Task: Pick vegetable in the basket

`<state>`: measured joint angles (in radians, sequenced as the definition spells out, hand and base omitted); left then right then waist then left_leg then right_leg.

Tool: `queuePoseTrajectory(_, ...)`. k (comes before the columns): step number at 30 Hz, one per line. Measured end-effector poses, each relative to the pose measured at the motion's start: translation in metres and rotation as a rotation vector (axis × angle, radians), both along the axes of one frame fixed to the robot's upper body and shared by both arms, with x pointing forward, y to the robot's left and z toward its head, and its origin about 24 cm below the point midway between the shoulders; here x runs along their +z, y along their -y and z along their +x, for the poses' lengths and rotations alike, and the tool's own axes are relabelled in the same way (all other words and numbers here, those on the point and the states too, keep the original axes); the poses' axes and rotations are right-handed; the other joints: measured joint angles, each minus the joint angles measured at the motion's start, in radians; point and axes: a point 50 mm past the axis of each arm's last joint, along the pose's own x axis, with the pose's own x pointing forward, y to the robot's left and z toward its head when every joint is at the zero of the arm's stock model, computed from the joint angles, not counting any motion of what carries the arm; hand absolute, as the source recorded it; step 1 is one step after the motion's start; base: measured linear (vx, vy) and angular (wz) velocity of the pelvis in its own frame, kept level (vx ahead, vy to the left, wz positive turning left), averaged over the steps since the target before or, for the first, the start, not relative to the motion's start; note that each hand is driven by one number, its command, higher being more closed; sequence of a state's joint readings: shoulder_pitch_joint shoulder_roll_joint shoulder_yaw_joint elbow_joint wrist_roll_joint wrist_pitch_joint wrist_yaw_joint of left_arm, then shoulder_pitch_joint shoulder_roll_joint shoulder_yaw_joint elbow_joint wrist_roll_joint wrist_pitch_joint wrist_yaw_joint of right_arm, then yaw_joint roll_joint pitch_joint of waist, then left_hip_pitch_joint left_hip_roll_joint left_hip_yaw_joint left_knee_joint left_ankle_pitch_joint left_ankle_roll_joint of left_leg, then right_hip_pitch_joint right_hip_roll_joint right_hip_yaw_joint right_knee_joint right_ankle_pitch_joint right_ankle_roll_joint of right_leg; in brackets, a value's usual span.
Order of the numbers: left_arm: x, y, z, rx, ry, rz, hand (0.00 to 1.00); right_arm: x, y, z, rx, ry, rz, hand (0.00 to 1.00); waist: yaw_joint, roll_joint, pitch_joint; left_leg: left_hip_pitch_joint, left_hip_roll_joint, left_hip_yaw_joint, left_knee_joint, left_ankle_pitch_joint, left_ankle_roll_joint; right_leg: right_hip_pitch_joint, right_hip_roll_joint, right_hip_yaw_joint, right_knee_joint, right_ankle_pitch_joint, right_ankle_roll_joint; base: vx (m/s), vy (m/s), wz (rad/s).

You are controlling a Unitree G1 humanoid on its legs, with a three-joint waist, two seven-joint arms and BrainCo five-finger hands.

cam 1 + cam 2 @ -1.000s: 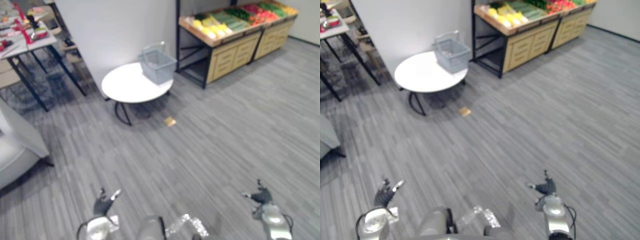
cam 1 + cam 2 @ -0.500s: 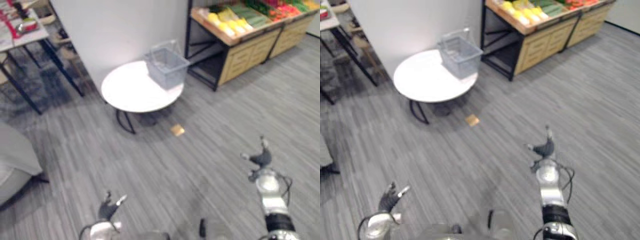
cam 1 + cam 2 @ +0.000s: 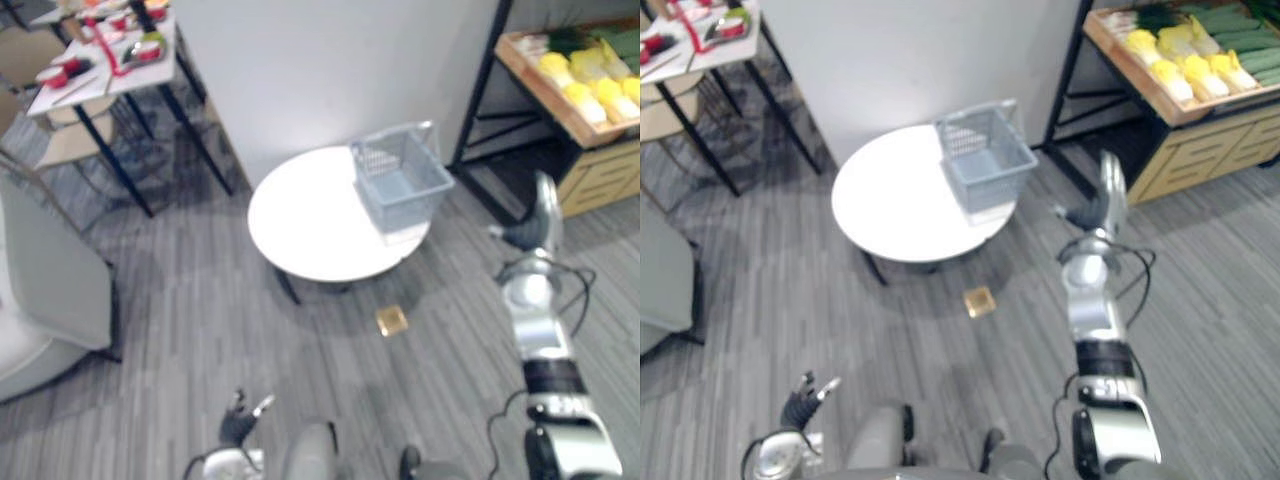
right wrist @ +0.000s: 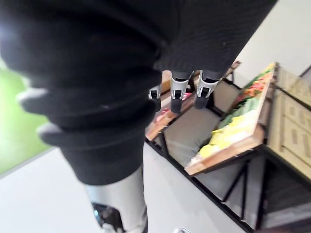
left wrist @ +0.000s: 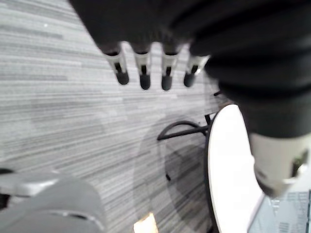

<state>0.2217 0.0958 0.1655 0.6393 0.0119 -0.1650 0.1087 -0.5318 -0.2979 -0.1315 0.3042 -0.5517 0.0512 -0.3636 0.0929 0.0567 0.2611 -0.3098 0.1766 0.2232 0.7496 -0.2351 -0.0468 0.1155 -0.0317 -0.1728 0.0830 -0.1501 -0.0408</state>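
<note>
Yellow and green vegetables (image 3: 1185, 65) are lying in rows on the slanted wooden display shelf (image 3: 1220, 107), well apart from the empty grey mesh basket (image 3: 990, 185). That basket is sitting at the edge of the round white counter (image 3: 890, 210), presumably waiting to receive them. The right hand (image 3: 1102, 200) is pointing up between basket and shelf, fingers straight and holding nothing, likely lining up a pick. The left hand (image 3: 805, 392) is hanging low, fingers loose, empty.

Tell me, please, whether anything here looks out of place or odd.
A small tan square lies loose on the floor beside the round white table; what it is, I cannot tell. The grey basket sits at the table's edge.
</note>
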Motion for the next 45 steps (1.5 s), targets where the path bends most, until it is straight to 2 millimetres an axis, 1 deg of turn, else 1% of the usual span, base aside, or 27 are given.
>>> queuePoseTrajectory(2,-0.001,0.005,-0.001,0.001,-0.001,-0.016,0.00,0.016,0.008,0.007,-0.006,0.014,-0.086,0.00,0.000,0.016,-0.012,0.001,-0.031,0.168,-0.351,0.090,0.017,0.049,0.005,-0.022,-0.044,-0.023,0.038,0.50,0.006,0.12)
queuePoseTrajectory(3,-0.003,0.009,-0.005,0.006,-0.008,-0.028,0.00,0.017,0.011,0.008,-0.015,-0.004,-0.147,0.00,0.012,0.040,-0.028,0.002,-0.040,0.235,-0.470,0.170,0.030,0.068,0.024,-0.023,-0.020,-0.078,0.055,0.61,0.083,-0.09)
queuePoseTrajectory(4,-0.006,0.008,-0.013,0.010,-0.031,-0.027,0.00,0.014,0.006,0.009,-0.004,-0.013,-0.154,0.00,0.029,0.029,-0.037,0.018,-0.059,0.230,-0.470,0.226,0.164,0.065,0.008,-0.006,0.086,-0.173,0.072,0.63,0.110,-0.15)
queuePoseTrajectory(5,-0.007,0.004,-0.016,0.011,-0.046,-0.018,0.00,0.008,0.002,0.009,0.006,-0.027,-0.139,0.00,0.030,-0.016,-0.042,0.026,-0.089,0.235,-0.465,0.207,0.160,0.042,-0.023,-0.010,0.168,-0.214,0.099,0.77,0.120,0.05)
queuePoseTrajectory(6,-0.010,0.006,-0.019,0.002,-0.067,-0.023,0.00,0.002,-0.005,0.009,0.025,-0.049,-0.157,0.00,0.023,-0.061,-0.039,0.053,-0.122,0.229,-0.464,0.177,0.173,-0.038,-0.080,-0.024,0.404,-0.234,0.132,0.76,0.075,0.47)
queuePoseTrajectory(7,-0.011,0.008,-0.019,-0.016,-0.076,-0.027,0.00,-0.002,-0.010,0.011,0.044,-0.071,-0.164,0.00,0.020,-0.078,-0.034,0.084,-0.139,0.194,-0.455,0.143,0.173,-0.147,-0.116,-0.010,0.679,-0.169,0.243,0.75,0.041,0.72)
queuePoseTrajectory(8,-0.012,0.009,-0.018,-0.028,-0.079,-0.025,0.00,-0.006,-0.011,0.012,0.048,-0.093,-0.168,0.00,0.017,-0.081,-0.032,0.114,-0.143,0.168,-0.448,0.121,0.168,-0.211,-0.130,0.009,0.836,-0.158,0.243,0.50,-0.011,0.72)
queuePoseTrajectory(9,-0.012,0.009,-0.017,-0.035,-0.082,-0.025,0.00,-0.010,-0.009,0.013,0.046,-0.111,-0.168,0.00,0.017,-0.078,-0.030,0.142,-0.148,0.144,-0.453,0.111,0.163,-0.234,-0.134,0.010,0.886,-0.170,0.219,0.57,-0.087,0.93)
queuePoseTrajectory(10,-0.012,0.011,-0.013,-0.051,-0.081,-0.024,0.00,-0.016,-0.008,0.013,0.045,-0.144,-0.166,0.00,0.016,-0.067,-0.024,0.204,-0.151,0.095,-0.476,0.108,0.162,-0.260,-0.139,-0.007,0.879,-0.196,0.164,0.55,-0.108,0.99)
queuePoseTrajectory(11,-0.012,0.013,-0.009,-0.058,-0.071,-0.024,0.00,-0.017,-0.007,0.014,0.048,-0.154,-0.169,0.00,0.011,-0.056,-0.019,0.240,-0.147,0.056,-0.492,0.108,0.162,-0.276,-0.138,-0.019,0.812,-0.208,0.141,0.60,-0.171,1.24)
queuePoseTrajectory(13,-0.007,0.014,0.007,-0.087,-0.032,-0.019,0.00,-0.010,0.002,0.012,0.033,-0.137,-0.200,0.00,-0.021,-0.049,-0.022,0.259,-0.144,-0.030,-0.518,0.115,0.146,-0.333,-0.142,0.023,0.521,-0.197,0.138,0.43,-0.215,1.65)
queuePoseTrajectory(14,-0.003,0.014,0.017,-0.124,-0.012,-0.008,0.00,-0.007,0.012,0.010,0.008,-0.136,-0.222,0.00,-0.038,-0.053,-0.024,0.259,-0.144,-0.046,-0.537,0.111,0.105,-0.353,-0.151,0.071,0.325,-0.129,0.142,0.41,-0.233,1.77)
queuePoseTrajectory(15,-0.001,0.013,0.020,-0.141,-0.006,0.000,0.00,-0.007,0.016,0.009,-0.004,-0.141,-0.225,0.00,-0.046,-0.063,-0.027,0.261,-0.149,-0.049,-0.546,0.105,0.083,-0.355,-0.168,0.089,0.231,-0.066,0.142,0.49,-0.311,1.64)
queuePoseTrajectory(16,0.004,0.003,0.025,-0.162,0.008,0.030,0.00,-0.012,0.021,0.006,-0.023,-0.152,-0.203,0.00,-0.049,-0.116,-0.024,0.269,-0.168,-0.060,-0.547,0.081,0.039,-0.361,-0.204,0.126,0.108,0.160,0.155,0.39,-0.352,1.13)
queuePoseTrajectory(17,0.003,0.001,0.024,-0.160,-0.003,0.032,0.00,-0.017,0.022,0.005,-0.026,-0.173,-0.194,0.00,-0.031,-0.128,-0.019,0.276,-0.165,-0.085,-0.527,0.054,0.001,-0.375,-0.206,0.123,0.135,0.225,0.183,0.37,-0.381,0.72)
queuePoseTrajectory(19,-0.001,0.010,0.015,-0.165,-0.012,0.001,0.00,-0.024,0.022,0.004,-0.014,-0.208,-0.197,0.00,-0.029,-0.083,-0.032,0.263,-0.083,-0.066,-0.518,0.044,-0.025,-0.344,-0.136,0.102,0.070,0.235,0.169,0.28,-0.313,0.04)
queuePoseTrajectory(20,-0.002,0.015,0.012,-0.161,-0.010,-0.013,0.00,-0.021,0.024,0.005,-0.017,-0.205,-0.206,0.00,-0.023,-0.046,-0.037,0.260,-0.047,-0.059,-0.529,0.033,-0.045,-0.330,-0.094,0.099,0.010,0.249,0.150,0.23,-0.233,-0.21)
queuePoseTrajectory(23,-0.002,0.017,0.013,-0.161,-0.007,-0.020,0.00,-0.023,0.027,0.012,-0.015,-0.251,-0.214,0.00,-0.020,-0.039,-0.026,0.255,-0.009,-0.039,-0.561,0.045,-0.068,-0.329,-0.051,0.098,-0.052,0.279,0.122,0.11,-0.155,-0.28)
queuePoseTrajectory(26,0.006,0.020,0.032,-0.181,0.058,-0.013,0.00,0.000,0.030,0.032,-0.021,-0.273,-0.308,0.00,-0.032,-0.027,0.024,0.202,-0.006,-0.040,-0.564,0.053,-0.079,-0.342,-0.043,0.099,-0.132,0.330,0.116,-0.02,-0.065,-0.04)
queuePoseTrajectory(29,0.017,0.021,0.054,-0.188,0.128,0.003,0.00,0.046,0.031,0.053,-0.024,-0.241,-0.380,0.00,-0.026,0.007,0.103,0.139,-0.012,-0.048,-0.543,0.065,-0.081,-0.374,-0.054,0.092,-0.178,0.374,0.116,-0.06,-0.008,0.11)
queuePoseTrajectory(30,0.018,0.022,0.057,-0.192,0.135,0.004,0.00,0.054,0.032,0.055,-0.026,-0.231,-0.389,1.00,-0.026,0.016,0.120,0.128,-0.013,-0.051,-0.538,0.067,-0.080,-0.378,-0.056,0.085,-0.180,0.377,0.117,-0.06,-0.010,0.28)
queuePoseTrajectory(32,0.017,0.023,0.059,-0.183,0.133,0.005,0.00,0.071,0.035,0.058,-0.046,-0.216,-0.420,1.00,-0.020,0.044,0.156,0.083,-0.019,-0.083,-0.537,0.082,-0.083,-0.401,-0.059,0.057,-0.186,0.384,0.117,-0.05,-0.012,0.37)
queuePoseTrajectory(35,0.014,0.021,0.057,-0.181,0.113,0.018,0.00,0.095,0.048,0.059,-0.098,-0.200,-0.446,1.00,-0.007,0.057,0.174,0.050,-0.020,-0.121,-0.538,0.092,-0.085,-0.416,-0.060,0.033,-0.186,0.385,0.117,-0.03,-0.005,0.31)
queuePoseTrajectory(38,0.014,0.025,0.059,-0.209,0.116,0.022,0.00,0.107,0.065,0.054,-0.139,-0.195,-0.434,1.00,-0.002,0.063,0.179,0.025,-0.031,-0.130,-0.539,0.101,-0.082,-0.431,-0.066,0.023,-0.186,0.386,0.119,-0.02,0.019,0.22)
queuePoseTrajectory(42,0.017,0.027,0.063,-0.218,0.130,0.020,0.00,0.111,0.073,0.050,-0.150,-0.183,-0.437,1.00,-0.001,0.068,0.184,0.011,-0.054,-0.167,-0.508,0.090,-0.078,-0.447,-0.077,0.051,-0.172,0.387,0.121,-0.02,0.057,-0.10)
queuePoseTrajectory(43,0.019,0.030,0.066,-0.221,0.149,0.016,0.00,0.104,0.072,0.048,-0.131,-0.190,-0.421,1.00,0.004,0.068,0.184,0.010,-0.055,-0.202,-0.483,0.071,-0.082,-0.453,-0.071,0.069,-0.157,0.387,0.121,-0.02,0.058,-0.38)
queuePoseTrajectory(45,0.024,0.036,0.073,-0.238,0.176,0.010,0.00,0.090,0.070,0.042,-0.085,-0.165,-0.376,1.00,0.001,0.061,0.188,0.021,-0.050,-0.192,-0.461,0.048,-0.079,-0.456,-0.064,0.089,-0.134,0.386,0.121,-0.02,0.049,-0.37)
